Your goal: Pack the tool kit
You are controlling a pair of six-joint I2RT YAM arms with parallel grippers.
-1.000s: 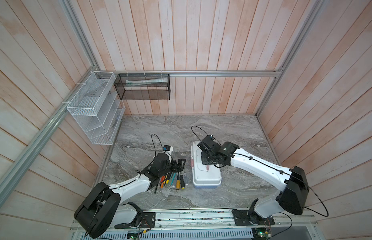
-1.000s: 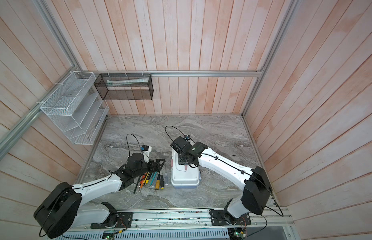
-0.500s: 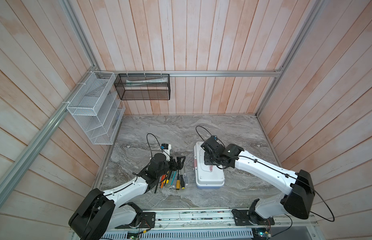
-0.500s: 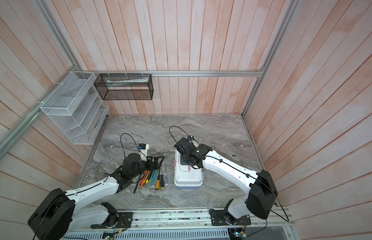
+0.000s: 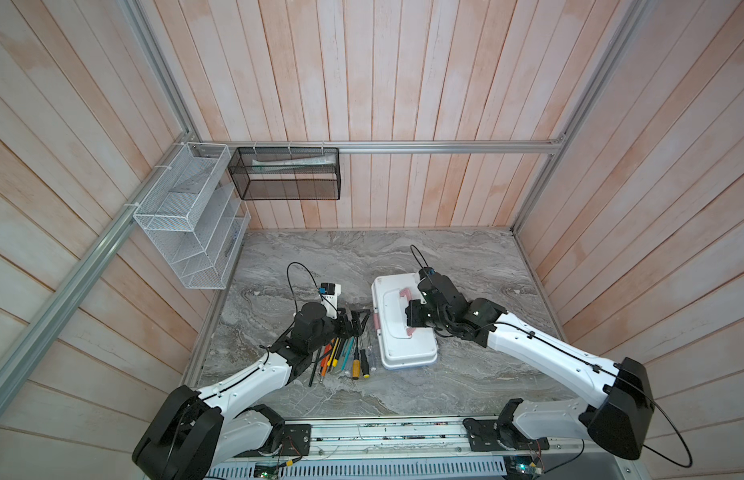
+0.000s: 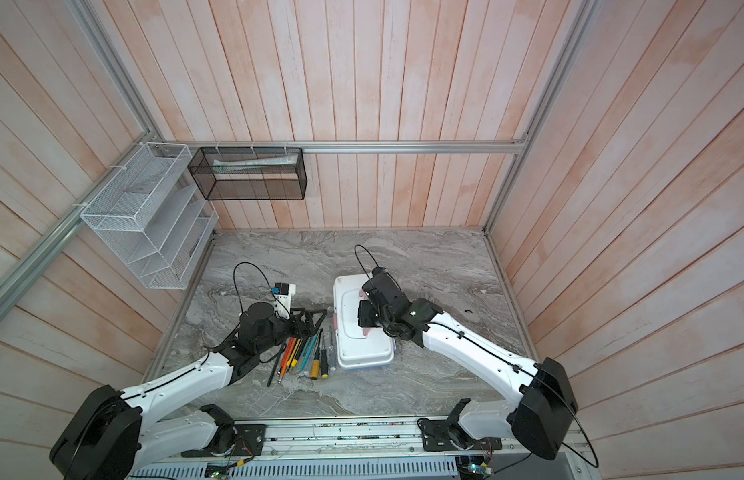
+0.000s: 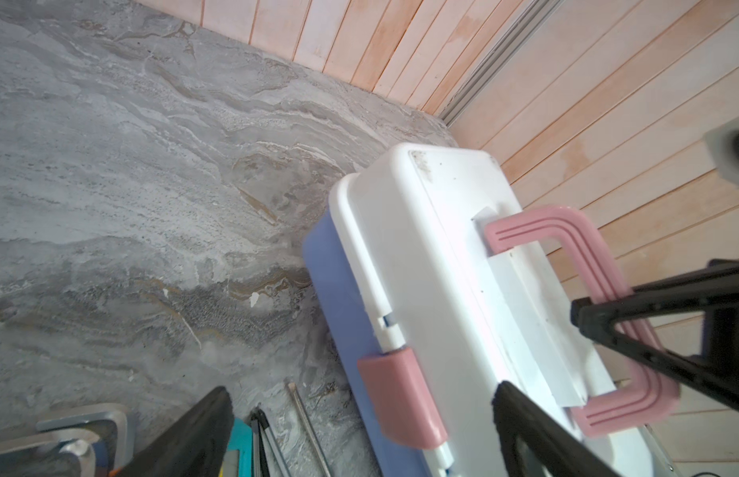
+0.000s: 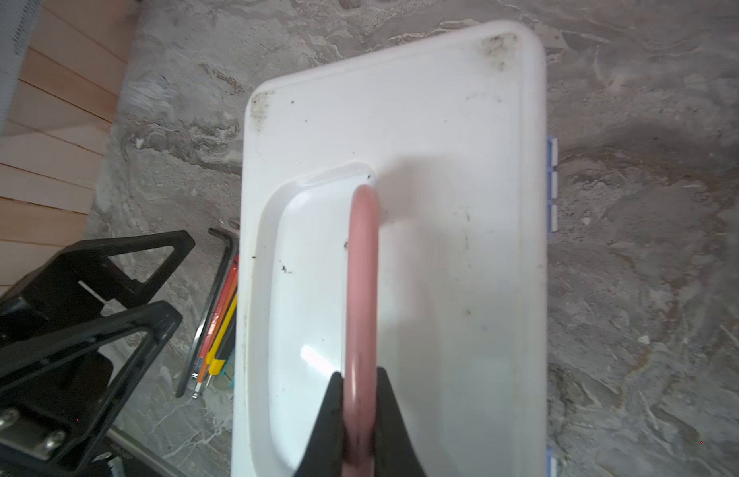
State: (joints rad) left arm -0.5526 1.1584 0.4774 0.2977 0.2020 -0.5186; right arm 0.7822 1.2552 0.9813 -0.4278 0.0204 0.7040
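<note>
The tool kit (image 5: 407, 353) (image 6: 364, 351), a white-lidded box with a light blue base (image 7: 338, 309), lies mid-table in both top views. Its pink handle (image 8: 362, 268) stands raised, and my right gripper (image 8: 361, 382) (image 5: 408, 314) is shut on it. My left gripper (image 7: 359, 394) (image 5: 355, 322) is open at the box's left side, its jaws wide on either side of the pink latch (image 7: 400, 396) without touching it. A row of screwdrivers, utility knives and hex keys (image 5: 345, 357) (image 6: 305, 355) lies just left of the box, under the left gripper.
A white wire basket (image 5: 187, 216) hangs on the left wall and a black mesh basket (image 5: 285, 174) on the back wall. The grey marble table (image 5: 362, 257) is walled in by wood panels on three sides.
My right gripper has closed onto the pink handle. The box has shifted slightly toward the back and turned a little. The left gripper stays open beside the tools.
</note>
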